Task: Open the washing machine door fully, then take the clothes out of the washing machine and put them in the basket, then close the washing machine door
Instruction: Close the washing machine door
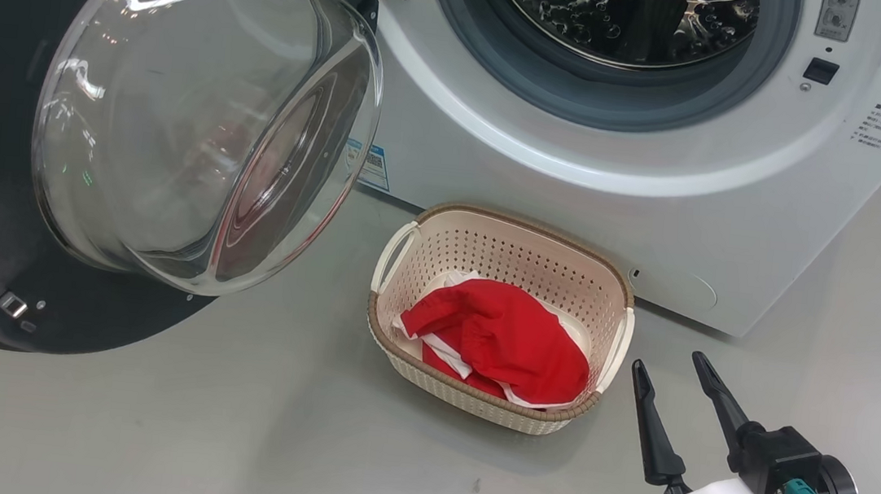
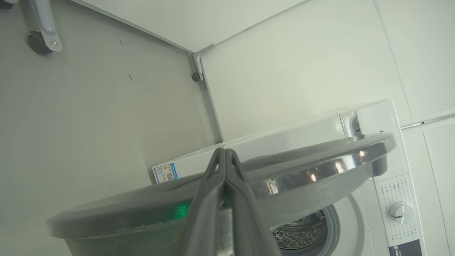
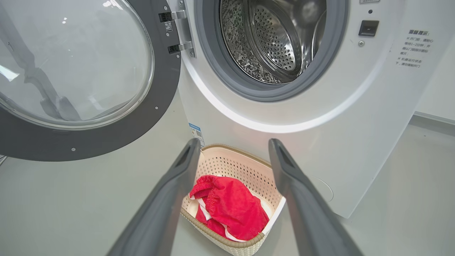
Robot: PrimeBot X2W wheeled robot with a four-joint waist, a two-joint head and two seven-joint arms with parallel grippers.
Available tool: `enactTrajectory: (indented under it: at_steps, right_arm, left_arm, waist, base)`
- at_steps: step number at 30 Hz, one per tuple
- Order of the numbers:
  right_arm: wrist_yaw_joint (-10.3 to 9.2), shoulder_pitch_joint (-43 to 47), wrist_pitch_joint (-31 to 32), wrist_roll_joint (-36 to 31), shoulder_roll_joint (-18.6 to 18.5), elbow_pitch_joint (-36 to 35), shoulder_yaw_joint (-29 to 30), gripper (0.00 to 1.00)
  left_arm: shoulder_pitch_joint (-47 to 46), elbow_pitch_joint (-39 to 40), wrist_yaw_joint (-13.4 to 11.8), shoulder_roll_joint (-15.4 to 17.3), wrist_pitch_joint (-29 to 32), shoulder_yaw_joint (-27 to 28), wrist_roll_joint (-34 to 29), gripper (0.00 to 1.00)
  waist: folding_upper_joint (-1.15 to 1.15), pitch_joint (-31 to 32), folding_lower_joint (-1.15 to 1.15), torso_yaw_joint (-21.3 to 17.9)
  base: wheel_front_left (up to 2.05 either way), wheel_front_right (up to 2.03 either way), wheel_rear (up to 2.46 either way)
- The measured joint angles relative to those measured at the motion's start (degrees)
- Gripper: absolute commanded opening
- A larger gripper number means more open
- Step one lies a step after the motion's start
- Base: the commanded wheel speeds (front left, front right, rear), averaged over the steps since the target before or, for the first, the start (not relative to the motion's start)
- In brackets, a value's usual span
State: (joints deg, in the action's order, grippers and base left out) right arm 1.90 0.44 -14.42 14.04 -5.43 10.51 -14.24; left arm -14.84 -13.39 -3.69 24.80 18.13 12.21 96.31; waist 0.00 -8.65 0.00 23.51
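Note:
The washing machine door (image 1: 200, 115) stands swung wide open to the left, its clear glass bowl facing me. The white washing machine (image 1: 657, 212) shows a steel drum (image 3: 270, 39) with no fabric in the part I see. Red and white clothes (image 1: 513, 336) lie in the cream basket (image 1: 506, 246) on the floor in front of the machine. My right gripper (image 1: 671, 362) hovers open and holding nothing, just right of the basket, aimed at it (image 3: 234, 142). My left gripper (image 2: 224, 152) is shut, its fingers lying across the door's outer rim (image 2: 302, 167); whether they touch it I cannot tell.
Grey floor (image 1: 224, 437) spreads around the basket and under the door. A white wall panel (image 2: 302, 64) stands behind the machine, with a castor wheel (image 2: 37, 42) on the floor off to one side. The machine's control dial (image 2: 401, 212) is on its upper front.

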Motion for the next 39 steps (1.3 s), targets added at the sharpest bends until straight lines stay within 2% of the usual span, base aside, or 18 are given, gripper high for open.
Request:
enactTrajectory:
  at_steps: [17, 26, 39]
  right_arm:
    - [0.0, -0.04, 0.0, 0.0, -0.24, 0.03, 0.16, 1.0]
    - [0.0, -0.13, 0.0, 0.01, -0.24, 0.13, 0.16, 1.0]
    - [-0.01, -0.14, -0.01, 0.03, -0.18, 0.21, 0.16, 1.0]
  left_arm:
    - [-0.67, -2.8, 3.86, 0.2, 7.24, -1.12, 5.22, 0.0]
    - [-0.49, -2.79, 6.5, 0.12, 13.44, -3.03, 7.9, 0.0]
    - [1.25, -0.32, 8.26, -0.4, 22.25, -5.75, 12.28, 0.0]
  waist:
    - [0.0, -0.07, 0.0, 0.18]
    - [0.0, 0.46, 0.0, 0.13]
    - [0.0, 1.09, 0.0, -0.29]
  base:
    - [0.0, 0.0, 0.0]
    - [0.0, 0.0, 0.0]
    - [0.0, 0.0, 0.0]
